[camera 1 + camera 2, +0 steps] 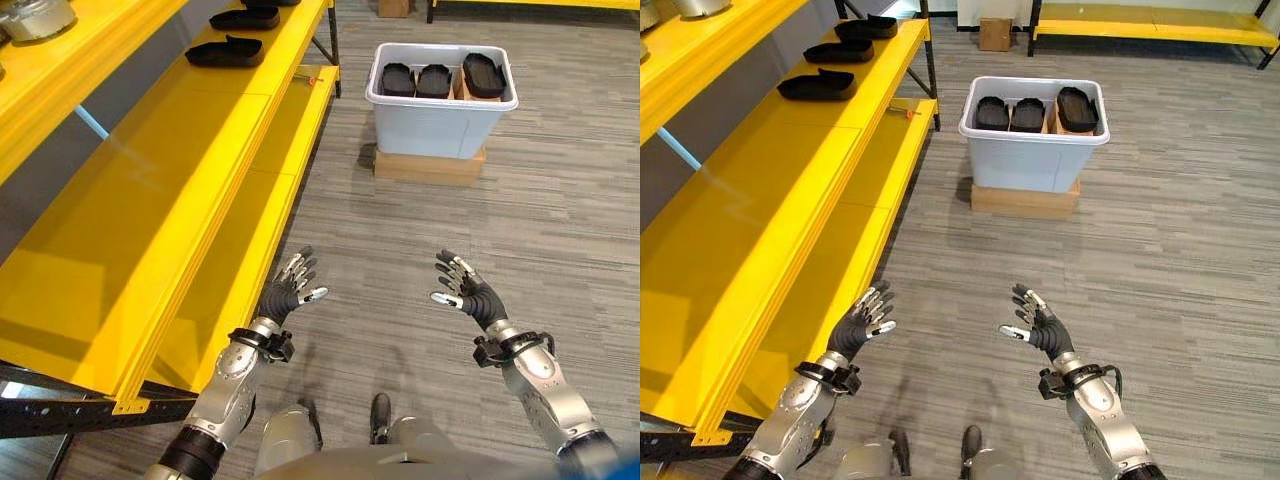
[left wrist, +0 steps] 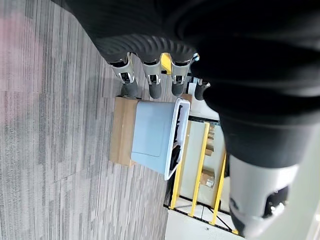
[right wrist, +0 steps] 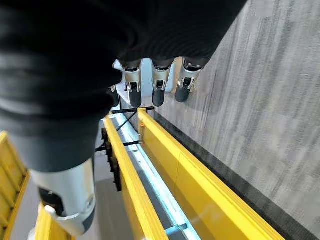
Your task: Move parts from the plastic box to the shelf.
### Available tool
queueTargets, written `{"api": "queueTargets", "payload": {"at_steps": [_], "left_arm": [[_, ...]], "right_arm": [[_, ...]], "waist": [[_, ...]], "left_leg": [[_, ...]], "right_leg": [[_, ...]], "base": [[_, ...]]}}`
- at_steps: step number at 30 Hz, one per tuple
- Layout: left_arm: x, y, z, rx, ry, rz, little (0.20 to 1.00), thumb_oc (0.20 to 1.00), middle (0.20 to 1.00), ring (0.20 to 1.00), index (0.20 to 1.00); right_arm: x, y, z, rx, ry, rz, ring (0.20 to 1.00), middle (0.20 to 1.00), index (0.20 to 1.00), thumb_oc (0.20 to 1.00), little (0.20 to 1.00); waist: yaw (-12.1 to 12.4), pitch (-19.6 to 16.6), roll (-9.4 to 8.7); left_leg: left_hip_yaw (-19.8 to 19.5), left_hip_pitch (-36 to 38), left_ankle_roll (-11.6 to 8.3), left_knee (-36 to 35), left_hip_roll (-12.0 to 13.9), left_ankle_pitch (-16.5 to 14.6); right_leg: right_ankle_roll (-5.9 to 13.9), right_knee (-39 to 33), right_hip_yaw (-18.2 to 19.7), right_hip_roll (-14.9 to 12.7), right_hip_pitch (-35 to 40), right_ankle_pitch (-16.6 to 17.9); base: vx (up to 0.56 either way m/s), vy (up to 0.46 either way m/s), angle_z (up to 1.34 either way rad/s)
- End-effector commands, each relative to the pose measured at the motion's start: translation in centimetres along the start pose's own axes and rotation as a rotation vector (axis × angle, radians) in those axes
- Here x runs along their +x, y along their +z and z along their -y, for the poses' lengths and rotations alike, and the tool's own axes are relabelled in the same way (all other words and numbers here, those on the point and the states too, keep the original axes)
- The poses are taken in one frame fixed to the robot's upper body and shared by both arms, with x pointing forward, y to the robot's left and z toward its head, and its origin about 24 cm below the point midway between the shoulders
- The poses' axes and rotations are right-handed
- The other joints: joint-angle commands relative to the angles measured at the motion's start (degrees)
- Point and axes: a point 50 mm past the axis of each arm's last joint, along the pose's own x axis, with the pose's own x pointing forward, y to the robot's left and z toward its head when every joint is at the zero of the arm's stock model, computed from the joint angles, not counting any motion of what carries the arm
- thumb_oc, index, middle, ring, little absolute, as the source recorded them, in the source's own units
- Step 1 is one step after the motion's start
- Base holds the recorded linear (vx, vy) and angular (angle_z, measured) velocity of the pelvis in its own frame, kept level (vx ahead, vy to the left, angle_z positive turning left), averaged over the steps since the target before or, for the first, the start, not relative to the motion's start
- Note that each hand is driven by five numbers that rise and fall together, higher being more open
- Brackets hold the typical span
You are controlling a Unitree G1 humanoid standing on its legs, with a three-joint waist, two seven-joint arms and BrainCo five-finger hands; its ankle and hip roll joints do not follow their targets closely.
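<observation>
A pale plastic box point(image 1: 440, 125) stands on a flat cardboard base point(image 1: 428, 166) on the floor ahead, holding three black parts point(image 1: 434, 79) side by side. More black parts point(image 1: 225, 51) lie on the yellow shelf point(image 1: 150, 190) at my left, toward its far end. My left hand point(image 1: 287, 289) and right hand point(image 1: 468, 289) hover over the carpet well short of the box, palms facing each other, fingers relaxed and holding nothing. The box point(image 2: 152, 135) also appears past the left hand's fingertips point(image 2: 155, 91) in the left wrist view.
A lower yellow shelf level point(image 1: 262, 200) runs beside the left arm, its front edge close to the left hand. A silver metal part point(image 1: 35, 17) sits on the upper shelf. Another yellow rack point(image 1: 1150, 22) and a cardboard box point(image 1: 994, 33) stand at the back.
</observation>
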Motion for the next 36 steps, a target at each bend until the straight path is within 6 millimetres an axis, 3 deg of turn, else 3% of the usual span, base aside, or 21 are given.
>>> {"api": "queueTargets", "payload": {"at_steps": [1, 3, 6, 9, 11, 12, 14, 17, 18, 19, 20, 21, 22, 24, 25, 26, 29, 32, 34, 35, 36], "left_arm": [[0.4, 2.3, 0.3, 0.025, -0.012, 0.13, 1.0, 1.0, 1.0, 1.0, 1.0], [0.5, 2.4, 0.4, 0.028, -0.02, 0.136, 1.0, 1.0, 1.0, 1.0, 1.0], [1.0, 3.3, 0.0, 0.033, 0.015, 0.173, 1.0, 1.0, 1.0, 1.0, 1.0], [1.3, 3.5, -0.5, 0.037, 0.059, 0.18, 1.0, 1.0, 1.0, 1.0, 1.0], [1.5, 4.2, -0.7, 0.055, 0.074, 0.203, 1.0, 1.0, 1.0, 1.0, 1.0], [1.7, 4.3, -0.7, 0.067, 0.08, 0.202, 1.0, 1.0, 1.0, 1.0, 1.0], [1.7, 4.3, -0.8, 0.076, 0.083, 0.194, 1.0, 1.0, 1.0, 1.0, 1.0], [2.1, 4.5, -0.7, 0.07, 0.081, 0.201, 1.0, 1.0, 1.0, 1.0, 1.0], [2.3, 4.5, -0.6, 0.062, 0.079, 0.203, 1.0, 1.0, 1.0, 1.0, 1.0], [2.3, 4.5, -0.6, 0.061, 0.079, 0.203, 1.0, 1.0, 1.0, 1.0, 1.0], [2.4, 4.4, -0.5, 0.05, 0.085, 0.207, 1.0, 1.0, 1.0, 1.0, 1.0], [2.6, 4.4, -0.4, 0.054, 0.089, 0.213, 1.0, 1.0, 1.0, 1.0, 1.0], [2.6, 4.5, -0.4, 0.052, 0.091, 0.216, 1.0, 1.0, 1.0, 1.0, 1.0], [2.6, 4.5, -0.4, 0.052, 0.091, 0.216, 1.0, 1.0, 1.0, 1.0, 1.0], [3.3, 4.0, 0.4, 0.028, 0.075, 0.204, 1.0, 1.0, 1.0, 1.0, 1.0], [3.3, 4.0, 0.4, 0.027, 0.075, 0.204, 1.0, 1.0, 1.0, 1.0, 1.0], [3.3, 4.0, 0.8, 0.001, 0.064, 0.211, 1.0, 1.0, 1.0, 1.0, 1.0], [3.5, 4.1, 1.0, -0.012, 0.055, 0.216, 1.0, 1.0, 1.0, 1.0, 1.0], [3.5, 4.2, 1.0, -0.013, 0.056, 0.219, 1.0, 1.0, 1.0, 1.0, 1.0], [3.2, 4.1, 0.8, -0.02, 0.06, 0.211, 1.0, 1.0, 1.0, 1.0, 1.0], [3.1, 3.9, 0.8, -0.023, 0.064, 0.205, 1.0, 1.0, 1.0, 1.0, 1.0]], "right_arm": [[0.2, 2.0, -0.2, -0.014, 0.022, 0.122, 1.0, 1.0, 1.0, 1.0, 1.0], [0.3, 1.9, -0.5, -0.012, 0.031, 0.123, 1.0, 1.0, 1.0, 1.0, 1.0], [1.2, 2.1, -1.4, 0.028, 0.045, 0.135, 1.0, 1.0, 1.0, 1.0, 1.0], [2.1, 2.1, -2.3, 0.035, 0.066, 0.134, 1.0, 1.0, 1.0, 1.0, 1.0], [2.4, 2.2, -2.8, 0.043, 0.074, 0.137, 1.0, 1.0, 1.0, 1.0, 1.0], [2.6, 2.4, -3.2, 0.04, 0.09, 0.14, 1.0, 1.0, 1.0, 1.0, 1.0], [2.5, 2.2, -3.4, 0.039, 0.095, 0.133, 1.0, 1.0, 1.0, 1.0, 1.0], [2.7, 2.7, -3.4, 0.039, 0.093, 0.146, 1.0, 1.0, 1.0, 1.0, 1.0], [2.9, 3.0, -3.4, 0.039, 0.093, 0.159, 1.0, 1.0, 1.0, 1.0, 1.0], [2.9, 3.0, -3.3, 0.039, 0.093, 0.159, 1.0, 1.0, 1.0, 1.0, 1.0], [3.1, 3.0, -3.3, 0.034, 0.085, 0.159, 1.0, 1.0, 1.0, 1.0, 1.0], [3.3, 3.4, -3.4, 0.006, 0.086, 0.173, 1.0, 1.0, 1.0, 1.0, 1.0], [3.4, 3.7, -3.3, -0.003, 0.082, 0.187, 1.0, 1.0, 1.0, 1.0, 1.0], [3.4, 3.8, -3.3, -0.003, 0.082, 0.187, 1.0, 1.0, 1.0, 1.0, 1.0], [3.5, 4.3, -2.7, 0.001, 0.063, 0.207, 1.0, 1.0, 1.0, 1.0, 1.0], [3.5, 4.3, -2.7, 0.001, 0.063, 0.207, 1.0, 1.0, 1.0, 1.0, 1.0], [3.5, 4.8, -2.4, -0.006, 0.066, 0.223, 1.0, 1.0, 1.0, 1.0, 1.0], [3.5, 5.1, -2.2, -0.018, 0.069, 0.225, 1.0, 1.0, 1.0, 1.0, 1.0], [3.5, 5.2, -2.1, -0.02, 0.063, 0.233, 1.0, 1.0, 1.0, 1.0, 1.0], [3.2, 5.0, -1.4, -0.021, 0.026, 0.226, 1.0, 1.0, 1.0, 1.0, 1.0], [3.1, 4.7, -1.2, -0.022, 0.01, 0.217, 1.0, 1.0, 1.0, 1.0, 1.0]], "waist": [[1.51, 0.53, 0.78], [1.47, 0.06, 0.99], [1.97, -0.99, -0.02], [2.67, -1.45, -0.95], [2.19, -0.5, -1.29], [1.3, 0.73, -0.53], [0.67, 1.54, 0.61], [-0.61, 2.3, 2.25], [-0.82, 2.34, 2.36], [-0.91, 2.56, 2.49], [-1.54, 2.72, 2.09], [-2.6, 2.93, 1.59], [-2.77, 2.7, 1.32], [-2.77, 2.74, 1.35], [-3.18, 0.43, 0.93], [-3.22, 0.4, 1.0], [-4.07, 0.33, 2.07], [-4.46, 0.59, 2.97], [-4.5, 0.68, 3.03], [-3.87, 1.35, 1.92], [-3.66, 1.66, 1.5]], "left_leg": [[-1.26, -1.39, 1.76, 0.34, -0.4, 8.62], [-1.04, -0.76, 2.2, -0.22, -0.64, 9.51], [1.61, 0.0, 3.9, 1.99, -1.79, 7.1], [2.76, 0.05, 5.98, 4.67, -3.17, 3.1], [3.3, 1.96, 8.32, 6.29, -4.93, -0.2], [3.72, 4.04, 9.67, 6.24, -4.89, -1.27], [4.17, 6.47, 10.3, 5.81, -4.65, -2.53], [4.5, 9.98, 9.24, 4.18, -3.95, -3.34], [4.79, 10.65, 8.62, 3.77, -3.96, -3.69], [4.67, 10.96, 8.57, 3.72, -3.85, -3.77], [4.51, 12.69, 7.1, 2.44, -4.17, -4.41], [4.0, 16.12, 5.21, -0.29, -3.88, -4.91], [3.88, 16.82, 4.7, -0.73, -3.71, -5.14], [3.88, 16.88, 4.7, -0.78, -3.69, -5.14], [3.03, 18.04, 2.81, 0.61, -2.64, -7.64], [2.98, 17.96, 2.78, 0.72, -2.56, -7.71], [2.39, 17.95, 1.24, 4.65, 0.52, -7.32], [1.52, 16.63, -0.38, 11.12, 3.62, -1.59], [1.27, 15.33, -0.76, 14.93, 4.59, 0.46], [2.22, 10.37, -0.84, 29.04, 7.32, 6.12], [4.02, 9.42, -0.54, 32.36, 8.46, 6.13]], "right_leg": [[7.06, 3.83, 2.96, -1.12, 2.15, -1.45], [6.98, 3.71, 2.85, -0.87, 2.66, -1.92], [7.21, 6.36, 3.68, -2.87, 3.64, -4.77], [8.67, 13.23, 3.9, -4.7, 1.92, -4.65], [11.4, 27.04, 3.76, -6.89, -4.13, 2.73], [12.07, 35.48, 3.93, -7.25, -7.98, 8.12], [11.73, 39.71, 2.09, -8.78, -11.86, 7.59], [10.02, 31.7, -0.31, -12.14, -15.65, 3.66], [10.12, 26.06, -0.74, -14.08, -16.5, 3.8], [10.13, 25.71, -0.95, -13.95, -15.98, 3.84], [11.67, 13.59, -1.1, -16.84, -17.41, 7.28], [14.89, 2.92, 0.3, -18.65, -17.21, 14.74], [15.5, 2.26, 0.37, -19.12, -17.58, 16.14], [15.52, 2.16, 0.33, -19.1, -17.48, 16.19], [15.02, 1.22, -1.7, -17.51, -14.36, 16.12], [14.98, 1.28, -1.77, -17.46, -14.38, 16.05], [13.08, 4.22, -2.14, -14.87, -14.14, 12.19], [10.09, 6.28, -1.66, -11.13, -13.73, 8.26], [9.08, 6.29, -1.48, -9.89, -13.02, 7.08], [6.13, 5.67, -1.79, -7.5, -9.25, 4.38], [5.48, 5.24, -2.1, -7.0, -7.6, 3.42]], "base": [[0.17, 0.033, -0.85], [0.29, 0.101, -0.65], [0.33, 0.153, -0.37], [0.26, 0.133, -0.18], [0.24, 0.19, 0.06], [0.25, 0.229, 0.23], [0.21, 0.151, 0.15], [0.2, -0.011, -0.02], [0.15, -0.054, -0.1], [0.23, -0.164, -0.18], [0.41, -0.3, -0.2], [0.48, -0.376, -0.2], [0.33, -0.25, -0.11], [0.24, -0.201, 0.27], [0.4, -0.329, 0.46], [0.48, -0.412, 0.41], [0.2, -0.213, 0.18], [0.22, -0.249, -0.32], [0.23, -0.315, -0.12], [0.36, -0.486, 0.0], [0.44, -0.493, -0.17]]}}
